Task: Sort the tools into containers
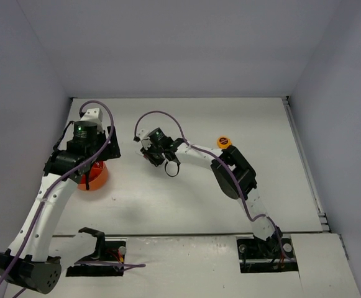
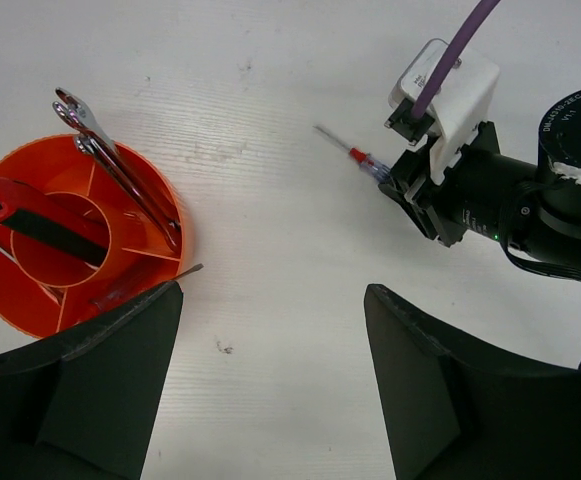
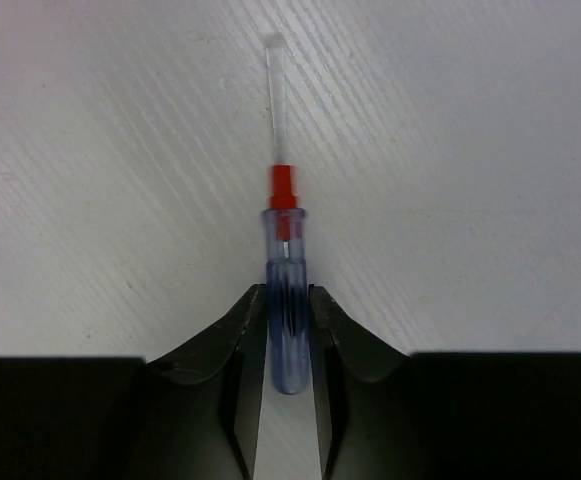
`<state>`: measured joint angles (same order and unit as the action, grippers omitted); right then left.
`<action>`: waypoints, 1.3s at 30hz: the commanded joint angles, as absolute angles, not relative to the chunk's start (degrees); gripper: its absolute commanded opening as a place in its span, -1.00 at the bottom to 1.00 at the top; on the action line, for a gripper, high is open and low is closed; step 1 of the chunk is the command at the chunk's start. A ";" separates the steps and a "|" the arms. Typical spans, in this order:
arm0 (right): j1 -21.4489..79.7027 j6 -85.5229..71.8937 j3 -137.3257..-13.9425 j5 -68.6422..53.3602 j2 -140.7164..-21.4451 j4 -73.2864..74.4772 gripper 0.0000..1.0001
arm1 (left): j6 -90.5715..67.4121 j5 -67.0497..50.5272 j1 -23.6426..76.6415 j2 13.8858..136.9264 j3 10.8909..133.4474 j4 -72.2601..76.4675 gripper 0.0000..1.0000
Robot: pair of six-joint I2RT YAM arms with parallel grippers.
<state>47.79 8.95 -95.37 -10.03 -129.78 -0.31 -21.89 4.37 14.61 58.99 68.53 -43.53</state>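
The round orange-red tub (image 2: 155, 205) stands on the white table at the left; it also shows in the top view (image 1: 100, 178). It holds silver wrenches (image 2: 120, 168) leaning on its rim, a red-and-black knife-like tool (image 2: 32, 218) and a thin screwdriver shaft (image 2: 182, 271) poking over the edge. My left gripper (image 2: 270, 385) is open and empty just right of the tub, above bare table. My right gripper (image 3: 287, 312) is shut on the blue handle of a blue-and-red screwdriver (image 3: 286, 300), its shaft pointing away. The same screwdriver (image 2: 362, 160) shows in the left wrist view, right of the tub.
A small yellow tape measure (image 1: 223, 142) lies on the table just beyond the right arm's forearm. Grey walls (image 1: 25, 74) close the table on three sides. Purple cables (image 1: 161, 115) loop over both wrists.
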 commanded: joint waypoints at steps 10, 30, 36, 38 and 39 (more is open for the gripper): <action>48.52 5.96 -81.47 -7.50 -110.78 -0.95 -1.00 | -33.16 -7.47 14.50 64.44 74.31 -41.71 0.40; 48.69 0.78 -73.11 -10.93 -87.23 -8.41 -1.00 | -43.10 -26.58 16.81 72.21 80.26 -29.23 0.40; 48.66 -0.77 -72.86 -12.07 -86.01 -10.20 -1.00 | -44.74 -27.25 18.10 73.57 79.42 -27.25 0.39; 48.64 -1.59 -72.67 -12.42 -85.77 -10.71 -1.00 | -45.24 -27.79 18.21 73.97 79.09 -27.25 0.38; 48.60 -1.79 -72.46 -12.55 -85.54 -11.09 -1.00 | -45.41 -28.00 18.26 74.16 78.86 -27.27 0.36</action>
<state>48.19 0.29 -72.39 -10.92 -89.57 -4.87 -43.34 -25.87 17.73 73.90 77.84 -31.97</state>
